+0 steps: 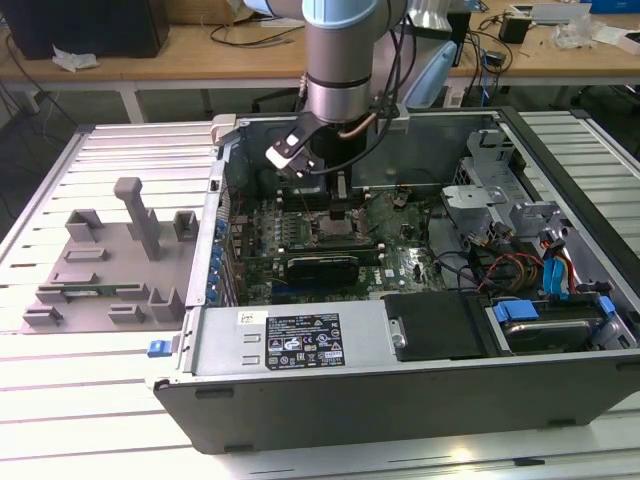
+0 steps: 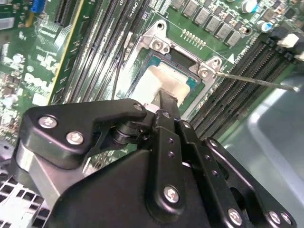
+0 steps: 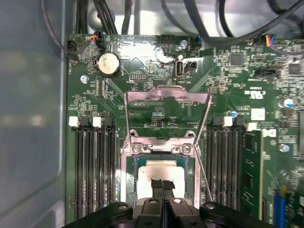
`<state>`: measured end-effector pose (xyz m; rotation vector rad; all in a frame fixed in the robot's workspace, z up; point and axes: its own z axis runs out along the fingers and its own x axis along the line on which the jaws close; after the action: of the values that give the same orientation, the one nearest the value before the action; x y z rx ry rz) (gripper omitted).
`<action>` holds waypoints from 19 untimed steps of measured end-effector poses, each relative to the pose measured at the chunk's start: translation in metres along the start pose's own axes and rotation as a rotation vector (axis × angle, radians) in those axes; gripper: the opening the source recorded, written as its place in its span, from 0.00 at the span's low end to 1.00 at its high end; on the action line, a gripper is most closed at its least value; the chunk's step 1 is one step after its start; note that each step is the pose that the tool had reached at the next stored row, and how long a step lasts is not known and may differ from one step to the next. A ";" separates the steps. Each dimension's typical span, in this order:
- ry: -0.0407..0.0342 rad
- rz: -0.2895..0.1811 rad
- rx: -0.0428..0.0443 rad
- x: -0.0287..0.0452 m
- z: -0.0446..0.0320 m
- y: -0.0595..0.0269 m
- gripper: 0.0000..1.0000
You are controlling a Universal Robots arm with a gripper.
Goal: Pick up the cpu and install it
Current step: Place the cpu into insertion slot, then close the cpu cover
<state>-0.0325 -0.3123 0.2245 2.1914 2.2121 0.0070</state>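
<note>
Placing step: the cpu [image 3: 159,167] lies in the motherboard socket [image 3: 127,175], whose hinged frame [image 3: 166,90] stands open. The gripper [image 3: 162,184] has its jaws closed together on the chip's top, gripping nothing. Seating likely needs level alignment.

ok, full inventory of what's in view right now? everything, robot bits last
computer case: one, grey metal, open, on the table
table: one, white, slatted, under everything
fixture tray: one, grey with grey blocks, on the exterior view's left of the case
motherboard: one, green, inside the case
cpu: one, silver, lying in the socket
load plate: one, silver, swung open above the socket
coin cell: one, silver, on the motherboard
memory slots: two banks, black, either side of the socket
cables: several, red and blue, case end at the exterior view's right
desk: one, wooden, behind
arm: one, grey and blue, over the motherboard
gripper: one, black, shut, tips over the cpu
</note>
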 end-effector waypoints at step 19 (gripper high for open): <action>-0.0001 0.002 0.0001 -0.0004 -0.0262 0.0006 0.11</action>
<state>-0.0325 -0.3123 0.2507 2.1937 2.2098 0.0068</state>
